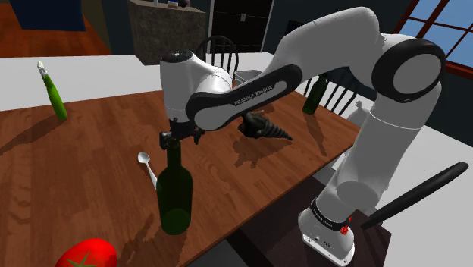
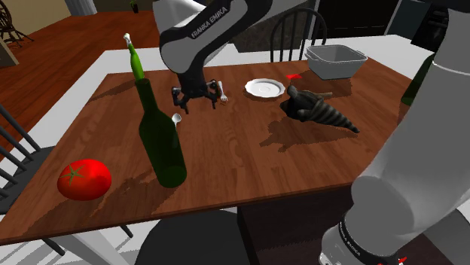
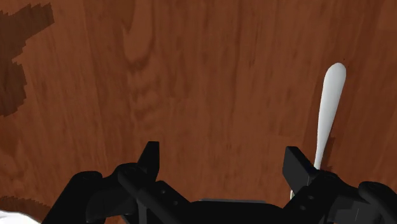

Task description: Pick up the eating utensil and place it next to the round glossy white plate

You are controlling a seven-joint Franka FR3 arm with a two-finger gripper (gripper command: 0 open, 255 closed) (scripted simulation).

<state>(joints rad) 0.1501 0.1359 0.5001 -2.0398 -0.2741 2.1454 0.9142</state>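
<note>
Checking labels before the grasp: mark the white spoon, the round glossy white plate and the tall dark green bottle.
White spoon [image 1: 143,158]: shoulder view, on its bowl.
Round glossy white plate [image 2: 264,88]: second exterior view, bare centre.
Tall dark green bottle [image 2: 163,147]: second exterior view, mid-body.

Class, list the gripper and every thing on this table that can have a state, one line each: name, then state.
gripper, open, empty, above the table
white spoon, lying flat on the table, not held
dark green bottle, upright
light green bottle, upright
white plate, lying flat, empty
grey tub, upright, open-topped
dark ribbed cone, on its side
tomato, resting on the table
</note>
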